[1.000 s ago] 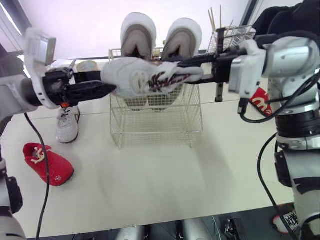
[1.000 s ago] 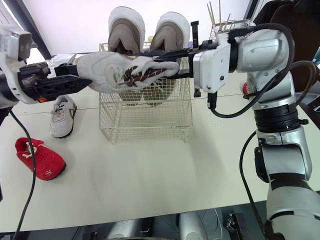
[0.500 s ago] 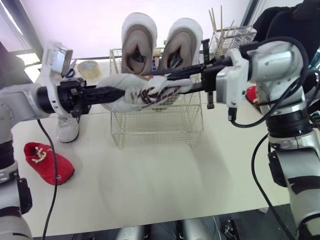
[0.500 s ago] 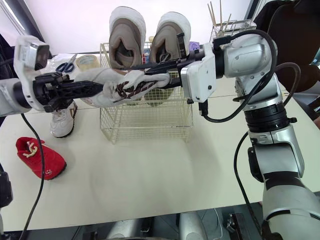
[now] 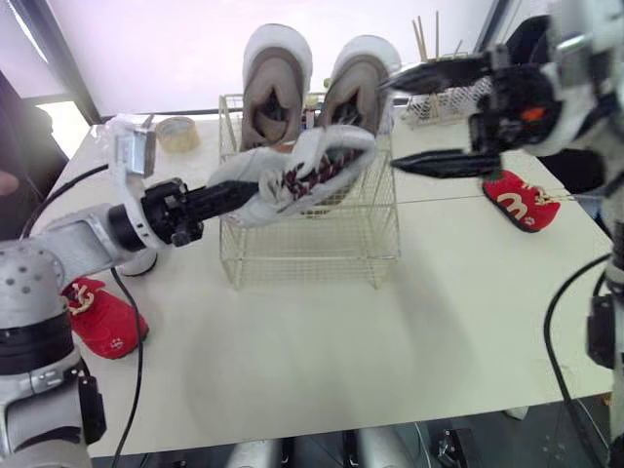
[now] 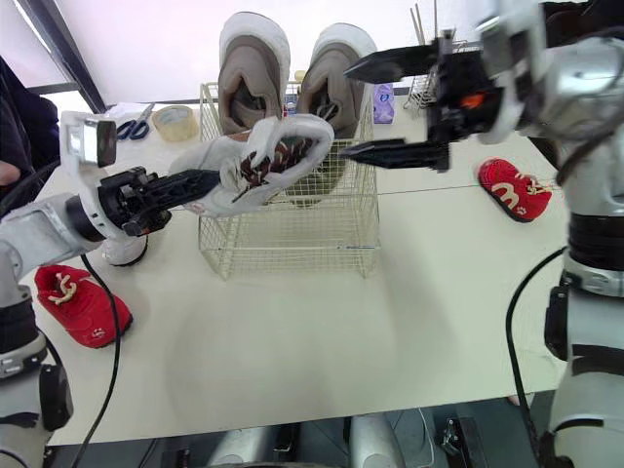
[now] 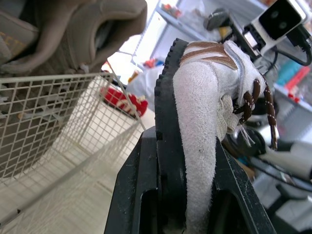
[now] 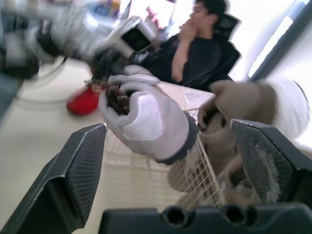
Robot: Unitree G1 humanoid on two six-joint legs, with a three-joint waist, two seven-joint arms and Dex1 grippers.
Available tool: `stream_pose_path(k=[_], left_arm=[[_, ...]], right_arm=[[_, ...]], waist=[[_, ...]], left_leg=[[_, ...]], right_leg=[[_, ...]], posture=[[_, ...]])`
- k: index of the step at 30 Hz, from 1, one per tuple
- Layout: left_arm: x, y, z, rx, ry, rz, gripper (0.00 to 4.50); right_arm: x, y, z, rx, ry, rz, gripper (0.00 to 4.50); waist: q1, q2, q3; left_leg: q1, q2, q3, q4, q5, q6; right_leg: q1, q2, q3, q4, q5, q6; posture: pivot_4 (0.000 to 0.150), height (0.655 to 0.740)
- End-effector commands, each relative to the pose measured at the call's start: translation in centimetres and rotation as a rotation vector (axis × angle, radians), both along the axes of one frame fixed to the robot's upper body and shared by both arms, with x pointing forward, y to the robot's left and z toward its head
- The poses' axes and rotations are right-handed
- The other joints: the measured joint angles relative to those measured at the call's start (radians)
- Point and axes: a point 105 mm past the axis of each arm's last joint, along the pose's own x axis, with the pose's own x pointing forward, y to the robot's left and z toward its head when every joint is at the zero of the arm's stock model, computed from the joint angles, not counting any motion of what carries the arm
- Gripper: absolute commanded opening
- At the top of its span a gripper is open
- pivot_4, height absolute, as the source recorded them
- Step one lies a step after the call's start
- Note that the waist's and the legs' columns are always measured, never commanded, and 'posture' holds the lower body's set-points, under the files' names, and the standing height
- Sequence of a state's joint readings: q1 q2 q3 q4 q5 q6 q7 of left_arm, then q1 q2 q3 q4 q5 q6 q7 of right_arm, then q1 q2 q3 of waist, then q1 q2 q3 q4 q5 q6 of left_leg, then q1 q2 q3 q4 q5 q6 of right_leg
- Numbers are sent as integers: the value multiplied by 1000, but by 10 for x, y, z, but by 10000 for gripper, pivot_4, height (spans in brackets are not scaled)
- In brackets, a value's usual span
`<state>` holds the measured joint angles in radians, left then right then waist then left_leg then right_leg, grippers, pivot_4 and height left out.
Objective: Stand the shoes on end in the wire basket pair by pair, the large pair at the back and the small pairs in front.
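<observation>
— Pale counter [image 5: 322, 341], wire basket [image 5: 312, 244] toward twelve o'clock. How far along are you?

— Early, I judge. The large pair [image 5: 276, 83] stands on end at the back of the basket, rising well above its rim. No small shoe stands in front yet.

— And your grippers?

— My left gripper [image 5: 244, 190] is clamped on the toe of a white sneaker [image 5: 297, 171], which hangs over the basket's front with its heel tilted up toward two o'clock. My right gripper [image 5: 390, 125] is spread wide just beyond that heel and holds nothing.

— What remains?

— This sneaker and what looks like its mate [image 6: 125, 253], half hidden behind my left arm at nine o'clock. Then the two red shoes, one at eight o'clock [image 5: 97, 320] and one at three [image 5: 522, 203].

— Materials?

— The sneaker is soft, suede-like white with brown laces and a black ridged sole. The large shoes are tan with thick white soles. The basket is a thin, open wire grid.
</observation>
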<state>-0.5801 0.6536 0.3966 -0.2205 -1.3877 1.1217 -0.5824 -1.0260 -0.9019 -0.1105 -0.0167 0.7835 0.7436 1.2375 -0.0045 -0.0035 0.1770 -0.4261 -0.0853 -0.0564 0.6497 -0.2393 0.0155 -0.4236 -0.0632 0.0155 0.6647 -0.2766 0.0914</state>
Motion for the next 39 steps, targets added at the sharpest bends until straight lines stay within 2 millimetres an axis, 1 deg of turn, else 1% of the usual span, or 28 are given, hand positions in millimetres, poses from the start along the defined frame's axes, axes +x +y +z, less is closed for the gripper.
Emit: stream_pose_path(k=[1, 3, 5, 7, 9, 13, 15, 16, 19, 26, 29, 32, 35, 36, 39], left_arm=[[-8, -4, 21, -91, -97, 25, 2950], [-7, -9, 24, -131, -106, 34, 2950], [-7, -13, 26, -159, -111, 36, 2950], [-5, -20, 30, -193, -118, 30, 2950], [-3, -24, 31, -215, -116, 32, 2950], [-1, -31, 31, -231, -108, 28, 2950], [-1, -33, 30, -234, -105, 25, 2950], [0, -35, 28, -235, -99, 25, 2950], [0, -36, 25, -239, -87, 27, 2950], [0, -37, 20, -244, -73, 39, 2950], [0, -37, 19, -252, -69, 48, 2950], [-1, -37, 19, -255, -69, 50, 2950], [-2, -38, 18, -253, -69, 56, 2950], [-1, -38, 17, -248, -68, 61, 2950], [-1, -38, 13, -208, -63, 78, 2950]], right_arm=[[-5, -10, -7, 178, 196, -12, 44880], [-5, -9, -22, 236, 280, -22, 44880], [-3, -7, -32, 304, 360, -29, 44880], [0, 4, -53, 359, 449, -26, 44880], [-3, 19, -60, 412, 493, 10, 44880], [-6, 43, -51, 494, 494, 78, 44880], [-5, 50, -47, 524, 491, 92, 44880], [-4, 55, -39, 559, 476, 109, 44880], [-1, 63, -26, 601, 448, 132, 44880], [2, 74, -18, 620, 434, 168, 44880], [5, 77, -17, 623, 433, 169, 36772], [6, 78, -17, 623, 431, 173, 22269], [6, 79, -16, 622, 429, 177, 9383], [6, 80, -16, 619, 427, 176, 6660], [8, 80, -15, 598, 413, 157, 6152]], waist=[[-1, 0, 0], [-2, 0, 0], [-7, 0, 0], [-6, 0, -1], [-5, 0, -1], [-7, 0, 0], [-7, 0, 0], [-7, 0, 0], [-7, 0, 0], [-8, 0, 0], [-8, 0, -1], [-8, 0, 0], [-8, 0, 0], [-8, 0, 0], [-8, 0, 0]], left_leg=[[0, 0, 0, 0, 0, 0], [0, 0, 0, 0, 0, 0], [0, 0, 1, 0, 0, 0], [0, 0, 1, 0, 1, -1], [0, 0, 1, 0, 1, -1], [0, 0, 1, 1, 1, -1], [0, 0, 1, 1, 2, -3], [0, 0, 1, 1, 2, -3], [0, 0, 1, 1, 3, -5], [0, -1, 1, 1, 4, -5], [0, 0, 1, 1, 4, -5], [0, 0, 1, 1, 4, -5], [0, 0, 1, 1, 4, -5], [0, 0, 1, 1, 4, -5], [0, 0, 1, 1, 3, -5]], right_leg=[[0, 0, 0, 0, 0, 0], [0, 0, 0, 1, 0, 0], [-1, 0, 0, 1, 0, 0], [-1, 0, 0, 2, 0, 0], [-1, 1, 0, 2, 0, 0], [-1, 1, 1, 2, 0, 0], [-1, 1, 0, 2, 0, 0], [-1, 1, 0, 2, 0, 0], [-1, 1, 0, 2, 0, 0], [-1, 1, 0, 2, 0, 0], [-1, 1, 0, 2, 0, 0], [-1, 1, 0, 2, 0, 0], [-1, 1, 0, 2, 0, 0], [-1, 1, 0, 2, 0, 0], [-1, 1, 0, 2, 0, 0]], posture=[[1500, 7400], [1500, 7400], [1500, 7400], [1500, 7400], [1500, 7400], [1500, 7400], [1500, 7400], [1500, 7400], [1500, 7400], [1500, 7400], [1500, 7400], [1500, 7400], [1500, 7400], [1500, 7400], [1500, 7400]])
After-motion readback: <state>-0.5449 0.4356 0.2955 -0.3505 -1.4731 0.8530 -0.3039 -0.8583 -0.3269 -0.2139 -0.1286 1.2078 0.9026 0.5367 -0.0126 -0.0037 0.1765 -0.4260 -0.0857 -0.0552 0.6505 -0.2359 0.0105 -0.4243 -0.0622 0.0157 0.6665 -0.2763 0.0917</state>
